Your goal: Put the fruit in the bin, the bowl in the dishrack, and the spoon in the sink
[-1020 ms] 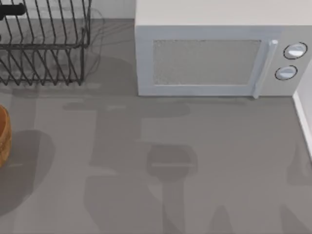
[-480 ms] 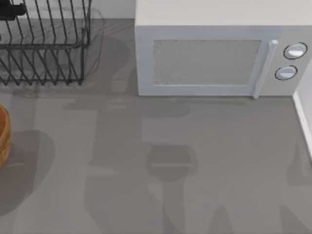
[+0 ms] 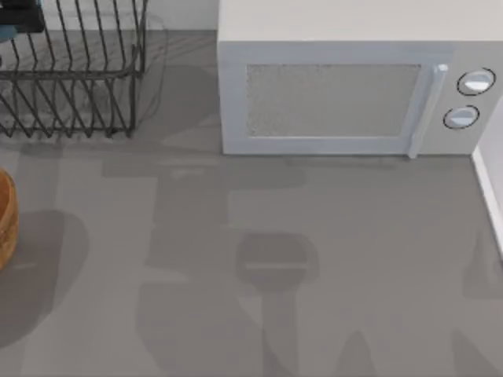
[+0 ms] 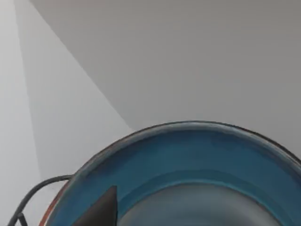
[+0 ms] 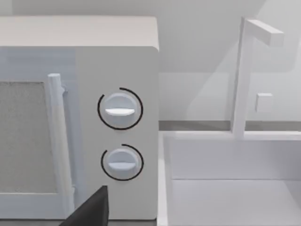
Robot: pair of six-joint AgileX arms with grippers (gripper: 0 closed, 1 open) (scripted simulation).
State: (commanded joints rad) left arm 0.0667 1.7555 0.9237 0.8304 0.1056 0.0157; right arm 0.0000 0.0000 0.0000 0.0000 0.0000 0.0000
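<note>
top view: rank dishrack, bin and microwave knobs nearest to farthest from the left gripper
1. dishrack, back left, directly under the left gripper, which holds the bowl
2. bin, at the table's left edge
3. microwave knobs, far right

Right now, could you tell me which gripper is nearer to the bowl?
Left. The bowl sits right against the left gripper, over the dishrack at the table's far left. The right gripper faces the microwave and sink, far right.

The dishrack (image 3: 75, 71) stands left of the microwave (image 3: 346, 86). The bin (image 3: 6, 218) sits before the rack. The sink (image 5: 235, 188) lies right of the microwave.
</note>
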